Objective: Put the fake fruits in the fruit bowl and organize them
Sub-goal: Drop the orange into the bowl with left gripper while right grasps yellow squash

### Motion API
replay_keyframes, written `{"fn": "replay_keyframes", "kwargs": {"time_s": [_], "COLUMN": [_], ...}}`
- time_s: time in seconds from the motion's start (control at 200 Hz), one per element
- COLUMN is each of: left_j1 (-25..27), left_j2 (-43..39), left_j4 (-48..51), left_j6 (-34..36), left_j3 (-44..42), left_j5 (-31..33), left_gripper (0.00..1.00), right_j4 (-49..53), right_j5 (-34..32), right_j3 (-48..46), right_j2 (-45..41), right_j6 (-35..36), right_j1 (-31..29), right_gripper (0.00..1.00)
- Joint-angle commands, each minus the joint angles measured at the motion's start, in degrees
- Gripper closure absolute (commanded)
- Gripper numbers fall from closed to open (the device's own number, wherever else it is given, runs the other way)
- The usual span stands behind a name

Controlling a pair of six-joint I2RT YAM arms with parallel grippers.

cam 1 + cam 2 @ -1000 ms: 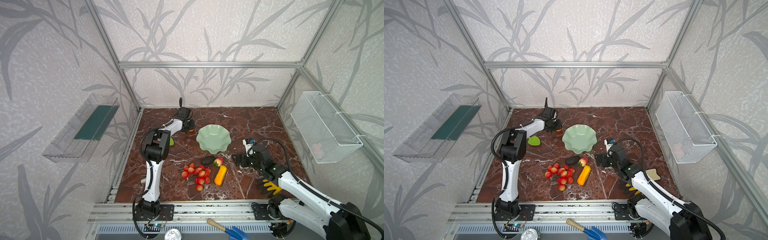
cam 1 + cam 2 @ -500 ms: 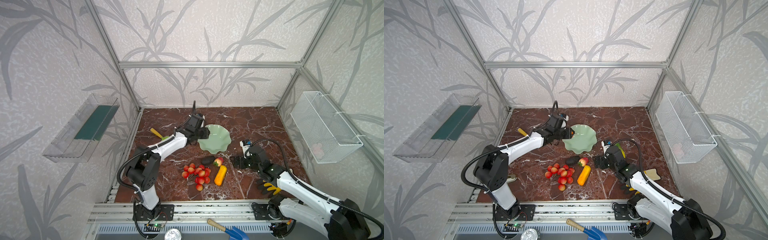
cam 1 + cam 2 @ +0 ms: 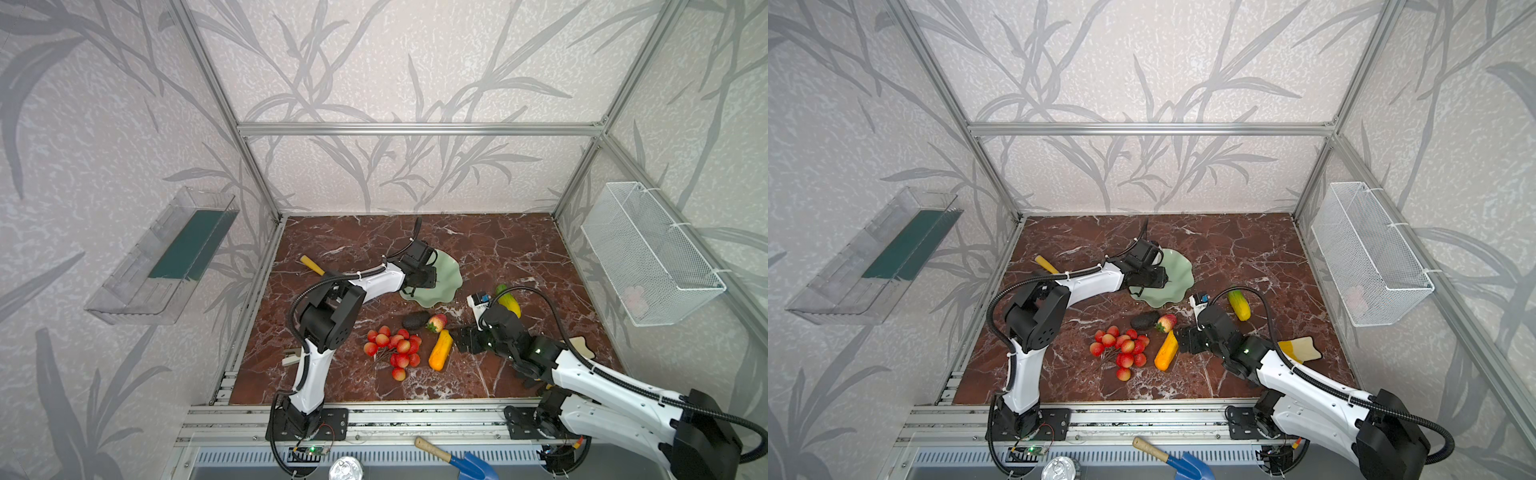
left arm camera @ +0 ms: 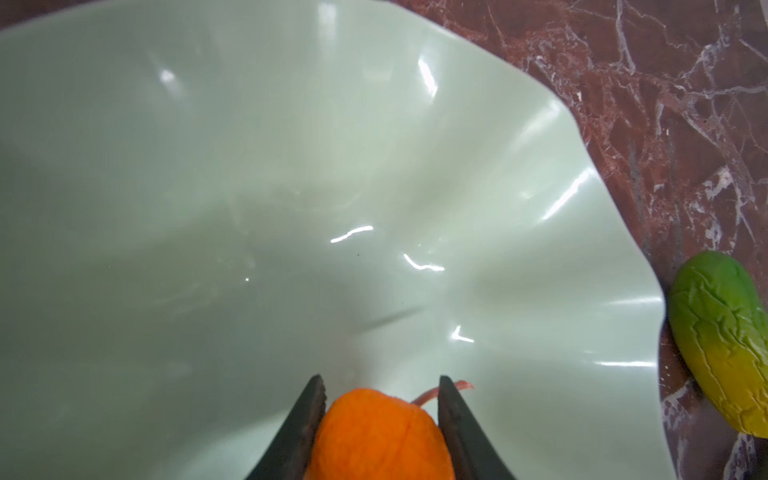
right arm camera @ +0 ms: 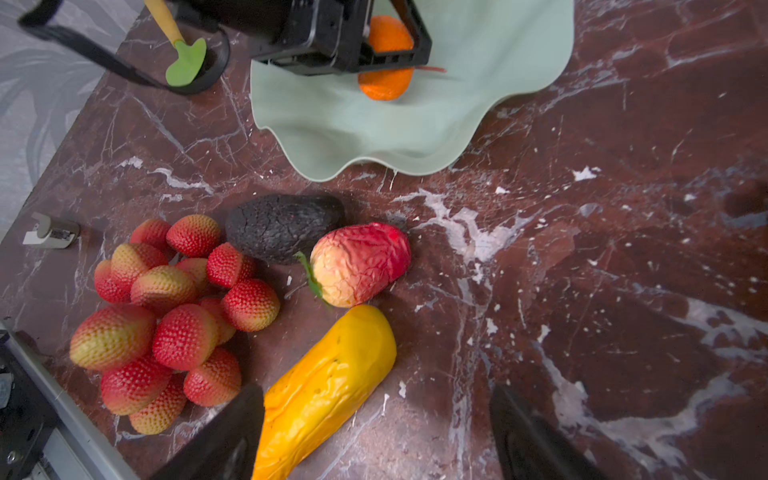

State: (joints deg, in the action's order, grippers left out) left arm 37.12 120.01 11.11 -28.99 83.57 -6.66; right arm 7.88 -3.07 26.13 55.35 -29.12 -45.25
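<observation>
Left gripper [image 4: 380, 380]: we see it clamped on small orange ball [image 4: 376, 436] over fruit bowl [image 4: 208, 166] | right gripper [image 5: 374, 397]: jaws apart just beside yellow-orange fruit [image 5: 328, 386] on desk [image 5: 623, 291]

The table [image 3: 498, 249] is dark red-brown marble veined white, the walls [image 3: 374, 62] pale grey with darker grey leaf sprays, the basket [image 3: 648, 257] white mesh. The bowl [image 4: 249, 166] is glossy pale mint, the ball [image 4: 378, 432] bright orange, the avocado [image 5: 282, 226] near-black and crackled, the strawberry [image 5: 361, 264] red fading to cream (leaves green), and the berries [image 5: 174, 316] red shading to yellow-green with fine dots. The long fruit [image 5: 328, 382] is yellow-orange, the stubby fruit [image 4: 723, 353] green blending into yellow, the shovel [image 5: 187, 62] lime green with a yellow handle.
</observation>
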Motion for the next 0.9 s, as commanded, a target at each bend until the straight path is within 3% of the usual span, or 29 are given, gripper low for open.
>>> {"fn": "replay_keyframes", "kwargs": {"time_s": [0.0, 0.175, 0.465, 0.695, 0.895], "left_j1": [0.41, 0.43, 0.32, 0.29, 0.23], "left_j2": [2.31, 5.39, 2.07, -8.56, -23.31], "left_j4": [1.23, 1.06, -0.43, -5.45, -21.75], "left_j6": [-1.59, -2.56, -1.66, 0.51, 1.48], "left_j3": [2.13, 4.17, 4.63, 3.39, -9.73], "left_j5": [1.90, 1.23, 0.72, 2.53, 7.71], "left_gripper": [0.65, 0.62, 0.34, 0.23, 0.16], "right_j4": [-0.37, -2.87, -6.88, -8.92, -9.38], "right_j5": [-1.97, -2.38, -0.63, 0.92, 2.03], "right_j3": [-1.42, -1.32, 0.42, 2.42, 5.08], "right_j2": [0.82, 4.22, 10.89, 17.10, 22.48], "right_j6": [-3.06, -5.10, -6.00, -6.96, -8.63], "right_j1": [-2.34, -5.55, -5.79, -5.77, -5.89], "right_gripper": [0.16, 0.17, 0.19, 0.20, 0.22]}}
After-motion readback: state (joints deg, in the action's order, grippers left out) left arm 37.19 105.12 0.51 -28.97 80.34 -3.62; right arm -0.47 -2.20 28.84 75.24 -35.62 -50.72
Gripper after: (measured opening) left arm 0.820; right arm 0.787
